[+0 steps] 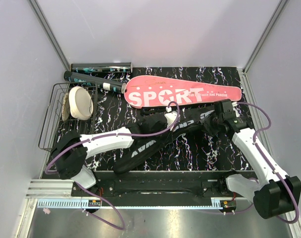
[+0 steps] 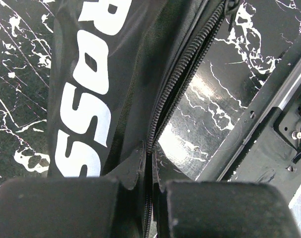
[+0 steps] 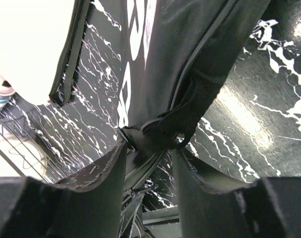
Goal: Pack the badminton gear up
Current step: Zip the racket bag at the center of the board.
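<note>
Top external view: a black fabric bag [image 1: 145, 146] with large white lettering lies slantwise across the middle of the frame. It rests on a black surface [image 1: 200, 158] veined with white like marble. Above the bag, a long pink flat racket case [image 1: 182, 94] printed "SPORT" in white stretches across the upper centre. A dark glossy tube [image 1: 101, 66] lies along the back wall in the upper left. At the left edge stands a black wire basket [image 1: 49, 124] holding a cream round disc-like object [image 1: 81, 103]. Both white arms reach in from the bottom corners and meet over the bag.

In the left wrist view, the bag fills the upper left, with the white letters "ROSS" running down it. Its zip [image 2: 185, 79] runs from the upper right down to the bottom centre. The left hand [image 2: 150, 173] is closed there, its two dark fingers [image 2: 56, 208] pressed together on the bag's zipped edge.

In the right wrist view, the bag hangs down from the top centre and ends in a black webbing loop [image 3: 160, 131]. The right hand [image 3: 149, 148] has its fingers [image 3: 103, 173] apart, one on either side of that loop, with the loop at their tips. I cannot tell whether they are pinching the webbing or only flanking it.
</note>
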Robot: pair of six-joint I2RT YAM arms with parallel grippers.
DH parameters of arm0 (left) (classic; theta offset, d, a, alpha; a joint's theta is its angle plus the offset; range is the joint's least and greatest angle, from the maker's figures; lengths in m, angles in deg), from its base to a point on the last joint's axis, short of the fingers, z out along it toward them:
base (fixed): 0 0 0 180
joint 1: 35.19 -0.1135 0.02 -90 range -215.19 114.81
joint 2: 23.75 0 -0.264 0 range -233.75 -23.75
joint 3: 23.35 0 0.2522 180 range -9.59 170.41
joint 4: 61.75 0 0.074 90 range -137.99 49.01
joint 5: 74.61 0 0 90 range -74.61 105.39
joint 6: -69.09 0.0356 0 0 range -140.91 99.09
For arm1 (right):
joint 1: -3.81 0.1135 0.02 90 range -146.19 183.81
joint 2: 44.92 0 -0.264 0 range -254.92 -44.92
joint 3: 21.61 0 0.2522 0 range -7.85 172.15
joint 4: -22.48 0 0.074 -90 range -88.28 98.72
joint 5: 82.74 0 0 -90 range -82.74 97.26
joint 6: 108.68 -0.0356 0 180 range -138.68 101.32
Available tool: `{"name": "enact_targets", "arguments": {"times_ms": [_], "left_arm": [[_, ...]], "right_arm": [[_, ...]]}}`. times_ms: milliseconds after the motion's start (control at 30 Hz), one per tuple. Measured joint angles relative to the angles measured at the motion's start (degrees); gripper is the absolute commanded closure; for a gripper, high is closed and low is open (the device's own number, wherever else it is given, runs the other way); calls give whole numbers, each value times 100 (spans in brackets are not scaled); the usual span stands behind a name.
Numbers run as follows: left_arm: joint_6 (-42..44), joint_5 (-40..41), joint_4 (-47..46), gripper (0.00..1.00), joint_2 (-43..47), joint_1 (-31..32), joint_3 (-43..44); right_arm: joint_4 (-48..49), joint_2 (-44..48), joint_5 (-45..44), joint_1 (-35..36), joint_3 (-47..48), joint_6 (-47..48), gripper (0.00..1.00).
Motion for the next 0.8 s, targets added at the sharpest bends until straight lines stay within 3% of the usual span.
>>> {"name": "enact_targets", "arguments": {"times_ms": [67,100,233,333,433,533,567,600,800], "left_arm": [[22,-39,0,100,33,-4,0],[31,-61,-2,74,52,-4,0],[201,61,11,19,166,48,0],[448,664,-111,22,439,354,0],[647,1054,-435,40,706,669,48],[953,1386,-682,31,654,894,332],[1054,1458,-719,21,570,935,483],[1134,1493,-754,19,490,957,595],[1488,1513,-876,24,81,951,798]], "right_arm": [[205,-55,-98,0,-63,-17,100],[278,-81,-118,-2,-85,17,100],[496,-186,-74,-7,-87,-20,100],[396,-284,-28,-7,-31,-24,100],[192,-297,9,-7,81,-109,100],[55,-258,92,-7,195,-328,100],[13,-251,125,-7,236,-380,100],[-28,-249,140,-7,284,-422,100],[-151,-247,219,-7,509,-586,100]]}}
